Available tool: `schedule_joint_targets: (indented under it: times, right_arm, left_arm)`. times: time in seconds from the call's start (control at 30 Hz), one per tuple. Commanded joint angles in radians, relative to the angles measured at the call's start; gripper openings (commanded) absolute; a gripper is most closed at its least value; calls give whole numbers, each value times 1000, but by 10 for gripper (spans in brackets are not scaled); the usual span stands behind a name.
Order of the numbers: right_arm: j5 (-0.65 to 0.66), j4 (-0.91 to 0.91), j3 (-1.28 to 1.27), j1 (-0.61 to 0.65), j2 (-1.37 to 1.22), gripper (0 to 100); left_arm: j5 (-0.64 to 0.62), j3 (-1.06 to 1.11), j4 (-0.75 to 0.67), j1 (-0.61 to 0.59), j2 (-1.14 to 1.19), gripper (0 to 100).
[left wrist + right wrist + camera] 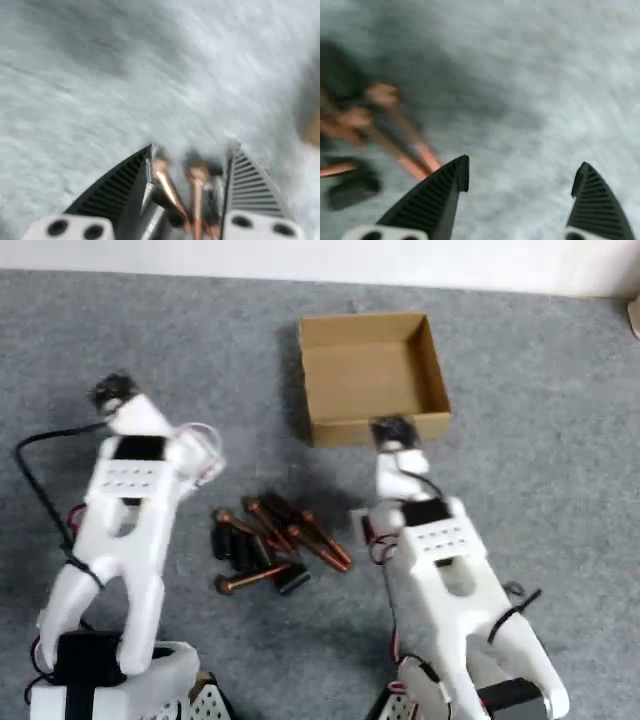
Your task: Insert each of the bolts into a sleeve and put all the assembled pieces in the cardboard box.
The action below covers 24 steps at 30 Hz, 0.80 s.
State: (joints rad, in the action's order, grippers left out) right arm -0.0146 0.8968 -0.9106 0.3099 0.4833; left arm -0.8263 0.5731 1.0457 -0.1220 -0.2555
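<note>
- The cardboard box (pixel 340 430) sits open-topped at the upper centre of the high view, on the grey carpet (pixel 540 390).
- The bolts (pixel 300 530), copper-coloured, lie in a loose heap at the lower centre, below the box and between the two arms. Most of them slant from upper left to lower right.
- One single bolt (pixel 250 582) lies nearly level along the lower edge of the heap.
- Black sleeves (pixel 235 540) are bunched on the left side of the heap. Another sleeve (pixel 293 580) lies just beside the right end of the single bolt.
- None of the bolts in the heap can be seen seated in a sleeve.
- The left arm (pixel 130 520) extends from the lower left corner up the left side of the frame, its wrist end about level with the box.
- The right arm (pixel 450 550) extends from the lower right, and its wrist end is just in front of the box's near wall.
- The left claw (pixel 191 147) has its fingers spread apart. Two bolts and some dark sleeves show in the gap near its base, but the blur hides whether the fingers touch them.
- The right claw (pixel 525 162) is spread wide over the carpet, with the heap of bolts and a sleeve off to one side of it.
</note>
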Motion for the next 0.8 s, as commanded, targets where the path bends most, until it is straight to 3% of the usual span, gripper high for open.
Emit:
schedule_joint_targets:
  times: [0.0,0.1,0.17,0.47,0.77]
  right_arm:
    - [-3,77,200,268,1,310]
    - [46,61,280,400,-8,310]
    - [58,45,311,421,-64,310]
    - [152,31,570,418,-578,310]
    - [224,22,639,400,-705,310]
  left_arm:
    - [-9,-58,8,-84,-16,238]
    - [-6,-65,9,-134,-16,238]
    - [-6,-67,9,-154,-16,238]
    - [-6,-71,5,-188,-16,238]
    - [-5,-70,3,-183,-10,238]
